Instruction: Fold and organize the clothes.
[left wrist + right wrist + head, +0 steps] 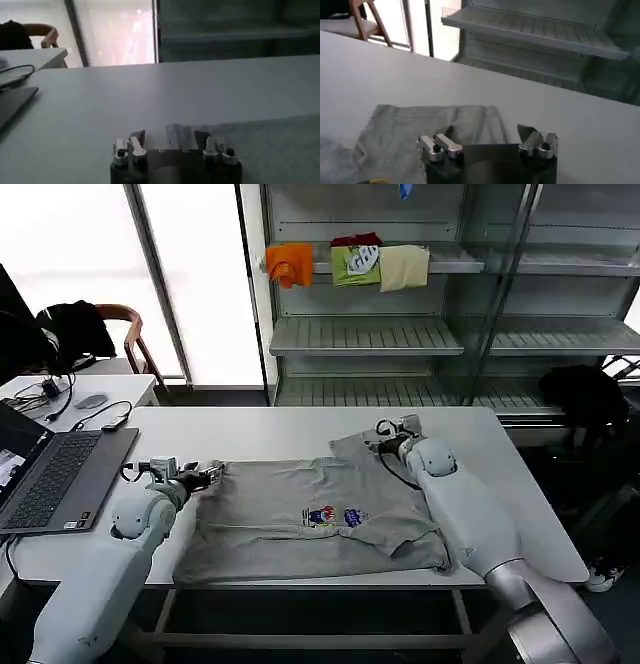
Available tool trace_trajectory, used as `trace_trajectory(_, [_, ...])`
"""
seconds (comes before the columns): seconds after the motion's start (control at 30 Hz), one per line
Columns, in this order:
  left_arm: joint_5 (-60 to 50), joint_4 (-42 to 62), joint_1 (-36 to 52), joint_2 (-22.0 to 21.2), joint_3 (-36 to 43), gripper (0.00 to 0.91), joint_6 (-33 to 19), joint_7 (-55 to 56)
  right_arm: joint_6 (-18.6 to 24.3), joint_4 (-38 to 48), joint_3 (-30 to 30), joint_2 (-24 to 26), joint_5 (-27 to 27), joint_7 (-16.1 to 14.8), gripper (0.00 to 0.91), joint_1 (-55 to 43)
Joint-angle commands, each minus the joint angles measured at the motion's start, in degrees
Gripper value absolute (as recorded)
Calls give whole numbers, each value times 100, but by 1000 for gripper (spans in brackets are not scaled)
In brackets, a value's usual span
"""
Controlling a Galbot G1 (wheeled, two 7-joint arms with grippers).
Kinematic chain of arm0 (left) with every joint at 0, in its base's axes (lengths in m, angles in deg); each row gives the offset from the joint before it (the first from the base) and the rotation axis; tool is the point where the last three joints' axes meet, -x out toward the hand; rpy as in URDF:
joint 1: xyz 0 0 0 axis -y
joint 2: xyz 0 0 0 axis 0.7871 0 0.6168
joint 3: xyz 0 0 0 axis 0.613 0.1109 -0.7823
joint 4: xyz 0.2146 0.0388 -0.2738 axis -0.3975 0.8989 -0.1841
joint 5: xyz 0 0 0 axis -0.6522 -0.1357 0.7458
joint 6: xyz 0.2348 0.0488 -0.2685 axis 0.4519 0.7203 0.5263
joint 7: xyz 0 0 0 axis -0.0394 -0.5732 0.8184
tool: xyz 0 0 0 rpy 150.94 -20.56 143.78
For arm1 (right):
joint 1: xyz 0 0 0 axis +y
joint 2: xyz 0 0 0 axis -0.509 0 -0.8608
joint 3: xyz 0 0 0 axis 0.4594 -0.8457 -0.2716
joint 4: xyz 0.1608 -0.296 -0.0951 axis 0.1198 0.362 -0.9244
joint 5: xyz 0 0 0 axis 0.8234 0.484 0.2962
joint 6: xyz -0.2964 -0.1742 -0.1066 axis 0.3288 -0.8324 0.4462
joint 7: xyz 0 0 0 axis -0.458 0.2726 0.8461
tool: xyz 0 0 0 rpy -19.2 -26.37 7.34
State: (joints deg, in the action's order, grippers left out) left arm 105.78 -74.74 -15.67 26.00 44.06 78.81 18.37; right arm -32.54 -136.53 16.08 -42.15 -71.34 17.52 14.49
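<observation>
A light grey short-sleeved shirt (300, 519) with a small multicoloured chest print (335, 516) lies spread flat on the white table (250, 429). My left gripper (205, 474) sits low at the shirt's left edge. In the left wrist view the left gripper (170, 137) is open, with the grey cloth's (280, 137) edge just beyond its fingertips. My right gripper (385, 432) rests at the shirt's far right sleeve. In the right wrist view the right gripper (486, 134) is open, with the sleeve (420, 130) lying under and ahead of one finger.
An open laptop (50, 474) with cables and a mouse occupies the table's left end. Behind it stand a chair (125, 334) with a black jacket and metal shelves (365, 334) holding small orange, green and cream garments. Bare tabletop lies behind the shirt.
</observation>
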Motion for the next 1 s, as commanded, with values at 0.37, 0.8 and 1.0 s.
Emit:
trace_trajectory(0.37, [-72,190,29,-4,42,20,-1,-304,-23,-97,-67,63,-58,-66,0,125])
trace_trajectory(0.8, [173,-355,1,76,-87,10,-19,-202,25,-997,-242,276,-419,121,0,227])
trace_trajectory(1.0, [421,-799,-112,207,-187,10,-22,-128,-25,-1961,-393,609,-1050,472,0,255])
